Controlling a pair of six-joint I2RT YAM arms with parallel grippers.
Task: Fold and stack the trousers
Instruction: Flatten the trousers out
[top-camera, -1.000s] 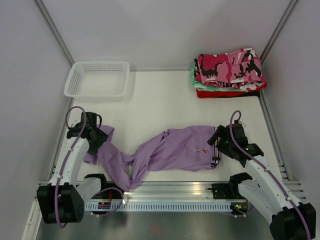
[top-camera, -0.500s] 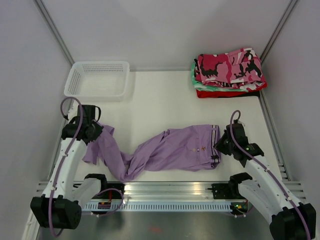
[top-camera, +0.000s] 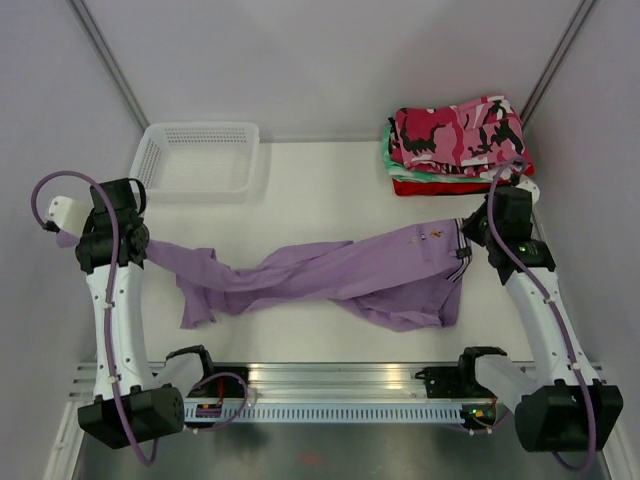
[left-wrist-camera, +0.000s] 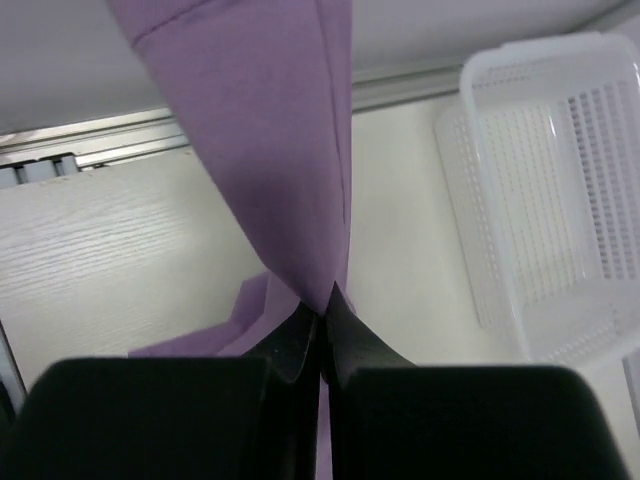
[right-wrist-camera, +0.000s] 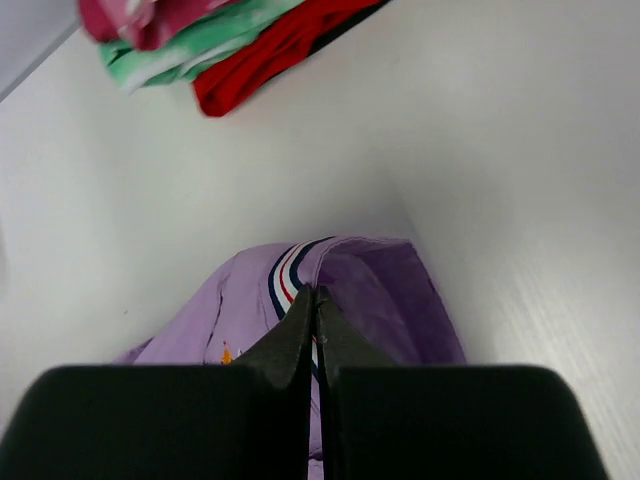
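The lilac trousers (top-camera: 330, 272) hang stretched between both arms above the table, sagging in the middle. My left gripper (top-camera: 140, 245) is shut on a leg end (left-wrist-camera: 270, 150) at the left. My right gripper (top-camera: 468, 232) is shut on the striped waistband (right-wrist-camera: 290, 270) at the right. The second leg (top-camera: 195, 300) droops toward the table below. The pink camouflage trousers (top-camera: 462, 132) lie folded on top of the pile at the back right.
A white mesh basket (top-camera: 196, 158) stands at the back left, also seen in the left wrist view (left-wrist-camera: 560, 180). Under the camouflage pair lie a green-and-white folded garment (right-wrist-camera: 190, 45) and a red one (right-wrist-camera: 275, 55). A metal rail (top-camera: 340, 385) runs along the near edge.
Both grippers closed on the lilac trousers and lifted and pulled them apart, away from the near edge: the left arm rose to the left, the right arm moved back and right. The fabric is now stretched out.
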